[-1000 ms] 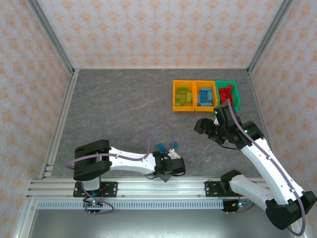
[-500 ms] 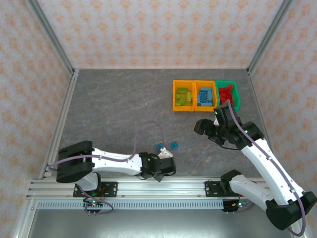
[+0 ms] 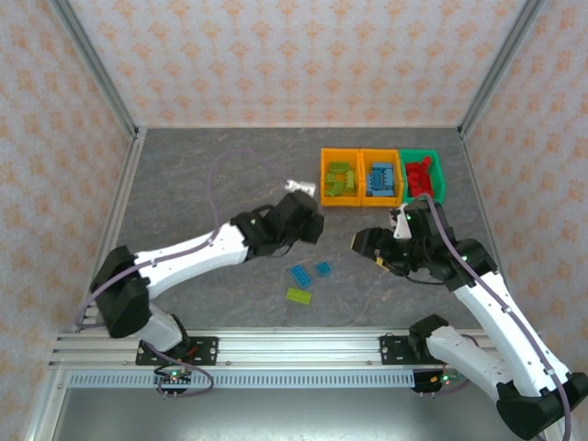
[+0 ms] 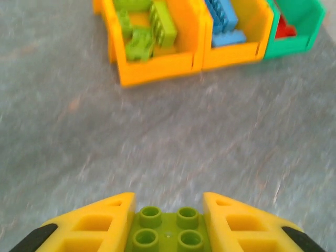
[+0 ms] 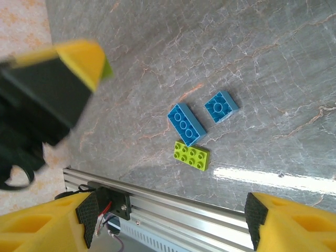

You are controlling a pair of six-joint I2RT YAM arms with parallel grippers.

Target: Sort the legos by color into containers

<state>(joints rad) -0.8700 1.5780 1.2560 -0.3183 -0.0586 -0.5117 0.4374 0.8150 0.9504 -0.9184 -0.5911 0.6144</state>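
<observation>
The left gripper (image 4: 168,206) holds a lime green lego (image 4: 168,233), its yellow fingers (image 4: 100,223) pressed against both sides of the studded piece. Well ahead of those fingers and a little to their left stands the orange bin of lime bricks (image 4: 157,65). The orange bin of blue bricks (image 4: 231,52) touches it on the far side, and next to that is the green bin (image 4: 296,31), with red pieces inside. The right gripper (image 5: 170,220) hangs with its fingers spread wide and nothing between them. Ahead of them, three pieces lie loose on the grey table (image 5: 262,52). The small lime brick (image 5: 191,156) is nearest, the long blue brick (image 5: 186,124) is just beyond it, and the square blue brick (image 5: 221,106) sits beside that. The sorting looks nearly finished, as most pieces already lie in matching bins and no red one is loose. Four pieces seem to remain: the held lime one, probably bound for the first bin, and the three on the table.
</observation>
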